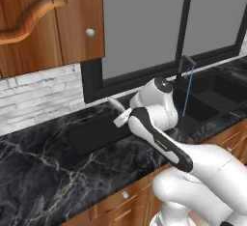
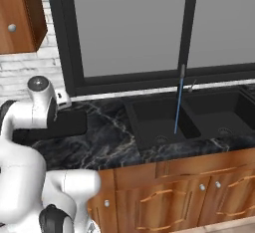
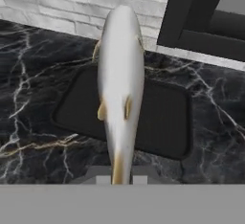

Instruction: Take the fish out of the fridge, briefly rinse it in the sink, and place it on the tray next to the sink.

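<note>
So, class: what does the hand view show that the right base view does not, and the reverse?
Hand view alone: the fish, held tail-end at the gripper, hanging over the tray. Right base view alone: the sink, water running from the faucet, and the cabinets under the counter. Both: the tray, the marble counter, the brick wall and the window frame.

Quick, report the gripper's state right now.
Gripper: jaws shut on the slim silvery-white fish, held above the flat matte black tray.
</note>
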{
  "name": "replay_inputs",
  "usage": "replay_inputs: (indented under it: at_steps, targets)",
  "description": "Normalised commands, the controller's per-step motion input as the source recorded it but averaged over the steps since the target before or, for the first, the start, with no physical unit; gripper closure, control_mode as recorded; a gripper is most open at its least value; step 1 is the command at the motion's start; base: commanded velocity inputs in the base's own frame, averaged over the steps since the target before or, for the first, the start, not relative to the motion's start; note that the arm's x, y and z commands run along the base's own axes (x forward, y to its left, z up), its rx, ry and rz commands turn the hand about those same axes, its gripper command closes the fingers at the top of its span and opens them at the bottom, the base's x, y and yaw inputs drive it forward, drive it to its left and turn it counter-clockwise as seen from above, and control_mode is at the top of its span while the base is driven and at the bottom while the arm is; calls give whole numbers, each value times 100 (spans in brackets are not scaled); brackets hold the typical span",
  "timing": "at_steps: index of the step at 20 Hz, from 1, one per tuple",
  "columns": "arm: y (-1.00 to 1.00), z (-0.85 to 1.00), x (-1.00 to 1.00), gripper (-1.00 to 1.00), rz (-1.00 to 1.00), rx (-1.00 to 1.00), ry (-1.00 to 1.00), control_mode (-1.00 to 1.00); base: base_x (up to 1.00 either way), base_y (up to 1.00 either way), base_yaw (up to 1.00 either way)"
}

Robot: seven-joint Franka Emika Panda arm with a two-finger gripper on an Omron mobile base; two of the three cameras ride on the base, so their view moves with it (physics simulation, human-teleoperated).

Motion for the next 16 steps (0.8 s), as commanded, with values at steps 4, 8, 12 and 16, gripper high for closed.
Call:
replay_inputs:
  at_steps: [4,8,12,16]
  targets:
    - [60,-50,43,100,-1,-9,13,-100,0,0,0]
    - [93,-92,61,100,-7,-26,7,-100,0,0,0]
    - [33,-65,63,100,-9,-15,-1,-100,0,0,0]
    - [0,-25,78,100,-9,-1,1,-100,0,0,0]
